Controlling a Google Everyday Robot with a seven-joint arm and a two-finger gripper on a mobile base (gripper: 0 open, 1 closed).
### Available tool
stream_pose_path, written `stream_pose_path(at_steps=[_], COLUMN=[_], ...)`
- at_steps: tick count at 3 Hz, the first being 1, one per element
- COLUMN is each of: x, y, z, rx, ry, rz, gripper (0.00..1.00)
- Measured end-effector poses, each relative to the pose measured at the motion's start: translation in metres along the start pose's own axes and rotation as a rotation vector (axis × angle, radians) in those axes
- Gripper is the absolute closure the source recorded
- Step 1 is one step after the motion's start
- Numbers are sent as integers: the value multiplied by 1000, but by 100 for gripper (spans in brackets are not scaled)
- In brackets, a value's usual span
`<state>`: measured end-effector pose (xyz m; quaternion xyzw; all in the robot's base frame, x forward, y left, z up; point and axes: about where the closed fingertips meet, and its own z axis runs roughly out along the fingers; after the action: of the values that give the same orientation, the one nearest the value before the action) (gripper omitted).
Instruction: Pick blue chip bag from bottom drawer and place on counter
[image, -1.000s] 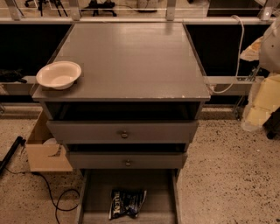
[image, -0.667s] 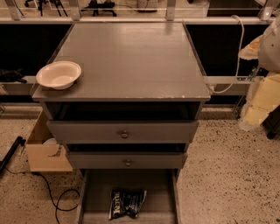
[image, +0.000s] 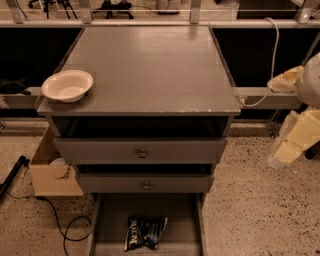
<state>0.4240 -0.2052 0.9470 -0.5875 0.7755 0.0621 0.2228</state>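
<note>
- Gripper (image: 287, 150) hangs at the right edge of view, beside the cabinet and touching nothing. The jaws are released.
- Blue chip bag (image: 145, 232) lies flat in the pulled-out bottom drawer (image: 107, 225), near its front, well to the left of the jaws and lower.
- Risk: the middle drawer (image: 145, 184) sits just above the bottom drawer's back part, so a careless descent could clip its front or knob.
- Risk: the bag is thin, crinkled, slick foil. A pinch on a loose fold may slip, and a hard one may crush the chips.
- Risk: the low tray walls could catch the jaws if they come in from the right.
- Counter (image: 150, 65) is a flat, smooth grey surface with a chipped pale front edge, up and left of the jaws. A round pale bowl (image: 67, 85) sits at its far-left edge, so we judge the nearer side safest for placing.
</note>
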Motion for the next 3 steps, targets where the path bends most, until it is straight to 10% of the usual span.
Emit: stream_pose_path(at_steps=[3], x=[17], y=[31], z=[62], rx=[-185], ry=[-401], rz=[135], gripper=[0])
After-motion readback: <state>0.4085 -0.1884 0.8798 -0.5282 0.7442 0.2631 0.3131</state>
